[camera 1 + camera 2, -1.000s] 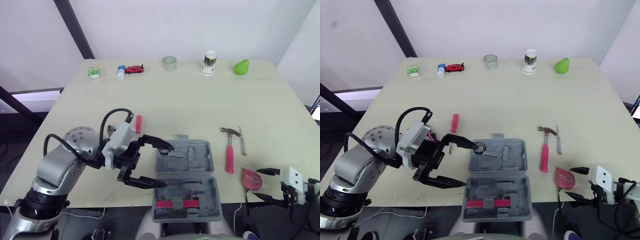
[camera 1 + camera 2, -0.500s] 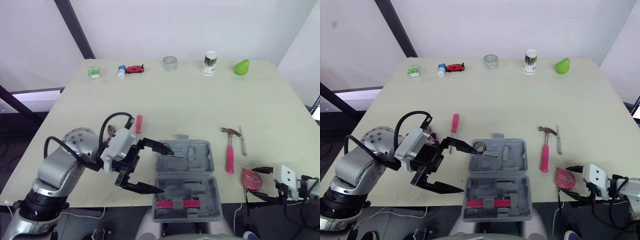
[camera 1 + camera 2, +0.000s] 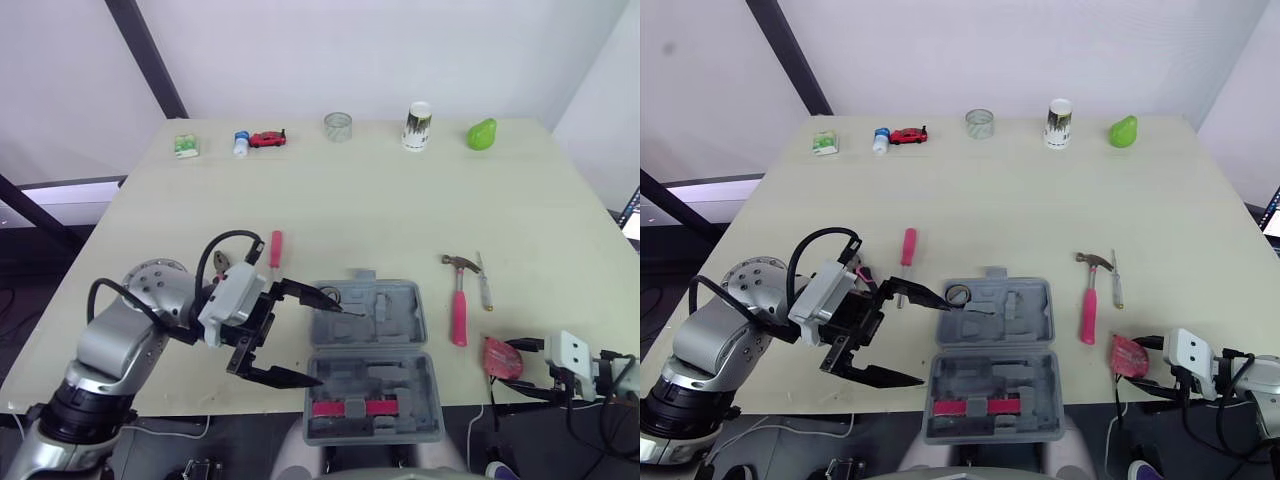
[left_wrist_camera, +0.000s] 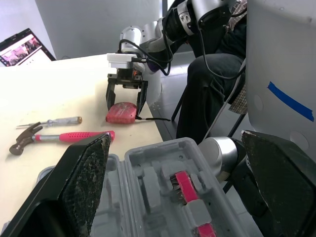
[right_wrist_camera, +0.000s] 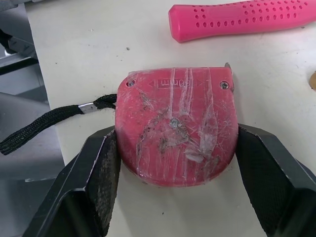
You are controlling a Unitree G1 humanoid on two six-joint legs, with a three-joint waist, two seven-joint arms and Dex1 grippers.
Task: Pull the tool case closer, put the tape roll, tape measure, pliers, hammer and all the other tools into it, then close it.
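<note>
two black fingers of the right tool (image 3: 520, 364) press either side of the scuffed red tape measure (image 5: 175, 133) at the near right edge of the pale surface (image 3: 380, 210), gripping it. best slide further along its flanks, clear of its black strap (image 5: 49, 123), before squeezing again. the left tool (image 3: 332, 345) hangs wide, empty, beside the open grey plastic tool case (image 3: 400, 300).

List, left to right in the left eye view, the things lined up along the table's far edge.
green packet → small blue-and-white bottle → red toy car → silvery round container → white printed cup → green pear-shaped object
</note>
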